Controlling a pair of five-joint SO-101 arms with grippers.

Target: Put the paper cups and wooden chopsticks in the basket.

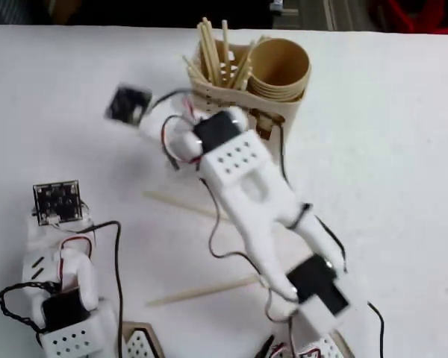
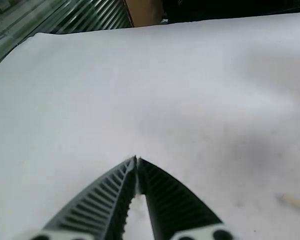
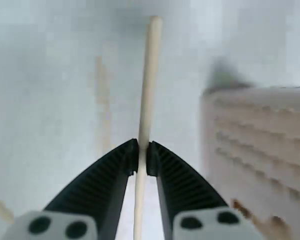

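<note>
A pale woven basket [image 1: 284, 119] at the table's far middle holds stacked paper cups [image 1: 280, 67] and several upright wooden chopsticks [image 1: 216, 56]. My right arm [image 1: 246, 186] stretches up to the basket's near left side. My right gripper [image 3: 142, 155] is shut on one chopstick [image 3: 149, 80], just beside the basket wall [image 3: 260, 140]. Two loose chopsticks lie on the table, one [image 1: 178, 203] left of the right arm and another [image 1: 201, 291] nearer the front. My left gripper [image 2: 136, 165] is shut on nothing, low over bare table at the front left.
The table [image 1: 403, 186] is white. A chopstick tip [image 2: 295, 201] shows at the edge of the left wrist view. Cables trail from the left arm [image 1: 60, 261] and from the right arm. A dark room lies beyond the far table edge.
</note>
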